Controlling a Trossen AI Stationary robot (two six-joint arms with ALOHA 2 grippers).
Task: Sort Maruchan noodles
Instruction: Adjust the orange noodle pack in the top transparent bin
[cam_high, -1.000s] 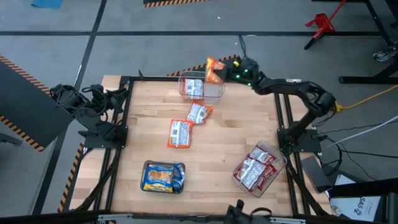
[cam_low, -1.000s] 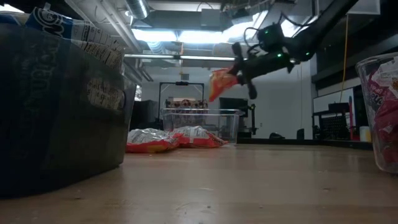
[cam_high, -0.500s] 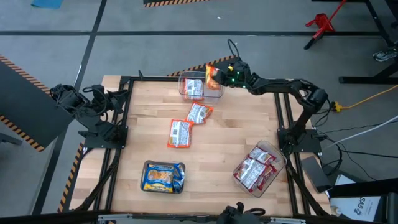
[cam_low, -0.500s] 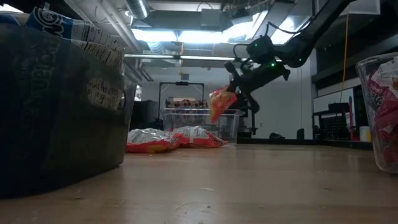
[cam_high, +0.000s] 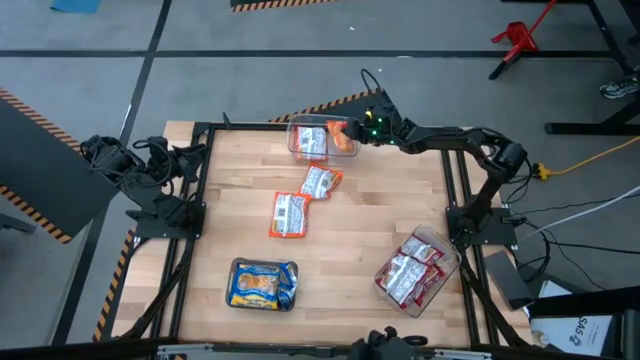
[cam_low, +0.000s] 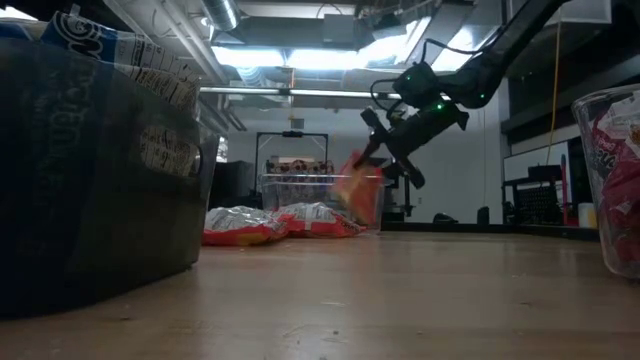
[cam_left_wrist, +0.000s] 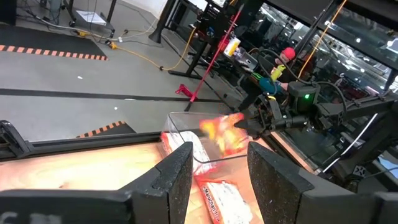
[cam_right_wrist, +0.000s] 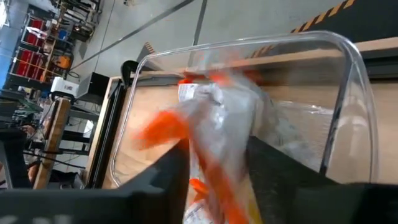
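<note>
An orange-red noodle packet (cam_high: 343, 138) (cam_low: 358, 192) (cam_right_wrist: 211, 143) shows blurred in the right end of a clear tub (cam_high: 322, 140) at the table's far edge, tilted, just below my right gripper (cam_low: 385, 160) (cam_right_wrist: 217, 180). That gripper is open and slants down over the tub's right rim (cam_right_wrist: 348, 56). A white-faced packet (cam_high: 312, 140) lies in the tub. Two orange packets (cam_high: 319, 182) (cam_high: 289, 214) lie flat on the table's middle. My left gripper (cam_left_wrist: 217, 180) waits open at the table's left edge with nothing between its fingers. My right gripper stands open above the orange-red packet's upper end (cam_low: 362, 165), fingers slanting down from the table's right. The packet is blurred between the fingers in the right wrist view, so I cannot tell whether they touch it.
A tub of blue-and-yellow packets (cam_high: 263, 284) stands at the near edge and fills the low view's left (cam_low: 90, 170). A tub of red-and-white packets (cam_high: 412, 270) stands at the near right. Bare wood lies between them and the two loose packets.
My right gripper has gone down and toward the far tub, tipped its fingers downward, and opened. The orange-red packet, held above the tub's rim before, has dropped into the tub's right end.
</note>
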